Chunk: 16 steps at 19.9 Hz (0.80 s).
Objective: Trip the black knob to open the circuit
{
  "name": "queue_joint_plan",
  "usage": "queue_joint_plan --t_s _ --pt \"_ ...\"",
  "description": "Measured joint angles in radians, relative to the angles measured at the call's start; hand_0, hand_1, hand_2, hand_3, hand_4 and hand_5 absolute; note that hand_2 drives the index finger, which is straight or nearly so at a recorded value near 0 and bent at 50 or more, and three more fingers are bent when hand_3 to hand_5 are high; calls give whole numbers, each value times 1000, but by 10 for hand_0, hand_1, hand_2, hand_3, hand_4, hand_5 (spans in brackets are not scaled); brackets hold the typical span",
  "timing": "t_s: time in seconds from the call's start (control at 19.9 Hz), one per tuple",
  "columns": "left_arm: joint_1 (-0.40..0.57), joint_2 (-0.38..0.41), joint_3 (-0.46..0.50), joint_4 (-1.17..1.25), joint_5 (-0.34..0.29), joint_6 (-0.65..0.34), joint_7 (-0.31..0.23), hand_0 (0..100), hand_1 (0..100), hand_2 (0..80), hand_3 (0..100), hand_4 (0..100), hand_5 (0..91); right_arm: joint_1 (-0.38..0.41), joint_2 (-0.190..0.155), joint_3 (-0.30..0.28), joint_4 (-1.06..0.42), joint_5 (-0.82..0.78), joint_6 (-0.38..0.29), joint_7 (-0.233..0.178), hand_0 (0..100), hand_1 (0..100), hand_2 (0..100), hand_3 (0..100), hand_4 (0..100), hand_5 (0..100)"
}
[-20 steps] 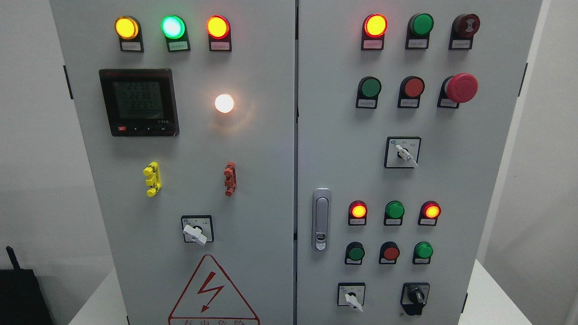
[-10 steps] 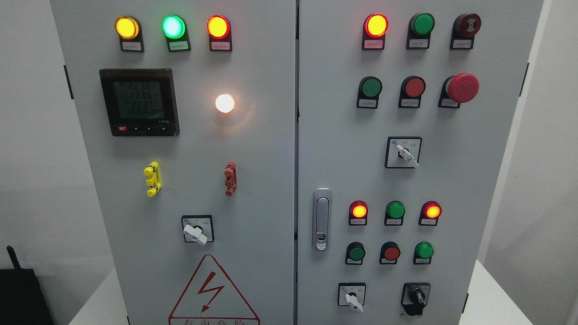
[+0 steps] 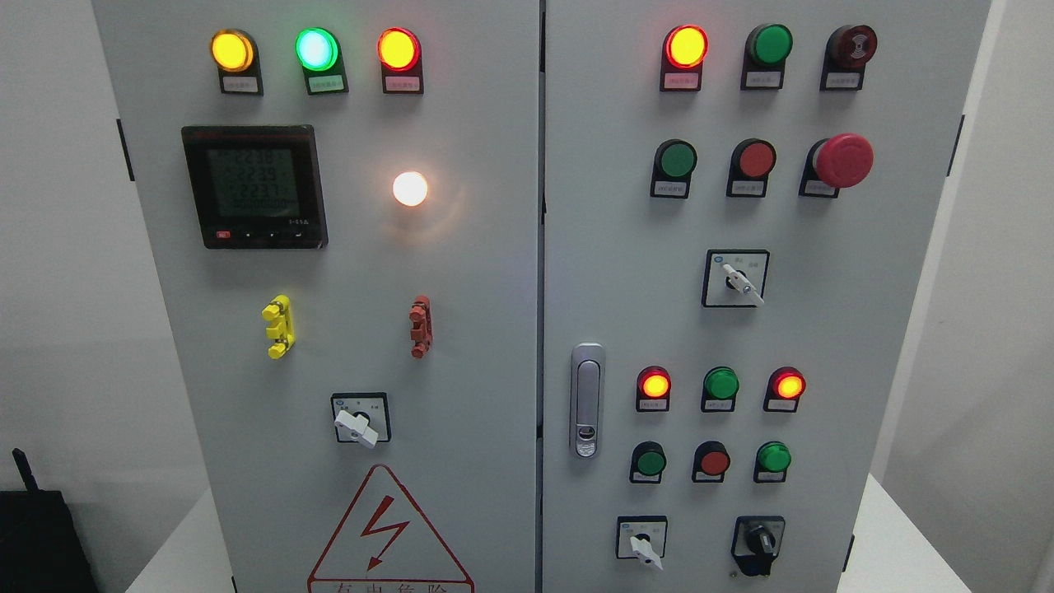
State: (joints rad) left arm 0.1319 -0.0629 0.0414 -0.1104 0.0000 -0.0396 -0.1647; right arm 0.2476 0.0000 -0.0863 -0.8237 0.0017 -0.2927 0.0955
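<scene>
Where the panel ends lower right, black knob point(image 3: 759, 541), pointer seemingly upright, long axis vertical.

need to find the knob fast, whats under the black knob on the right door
Under the black knob only the bare lower edge of the right door shows before the picture ends. What lies behind the closed door is hidden.
</scene>
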Motion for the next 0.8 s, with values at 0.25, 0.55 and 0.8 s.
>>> queue_joint_plan --t_s 0.25,0.55,0.8 --pt "0 0 0 0 0 0 0 120 389 0 0 0 0 21 0 8 -117 -1 -19 -6 0 0 0 84 13 0" --pt "0 0 0 0 0 -2 0 120 389 0 0 0 0 33 0 14 -229 -1 -92 -36 0 0 0 241 220 7" --pt "0 0 0 0 0 -4 0 120 389 0 0 0 0 38 0 18 -320 -2 -103 -44 0 0 0 514 360 210"
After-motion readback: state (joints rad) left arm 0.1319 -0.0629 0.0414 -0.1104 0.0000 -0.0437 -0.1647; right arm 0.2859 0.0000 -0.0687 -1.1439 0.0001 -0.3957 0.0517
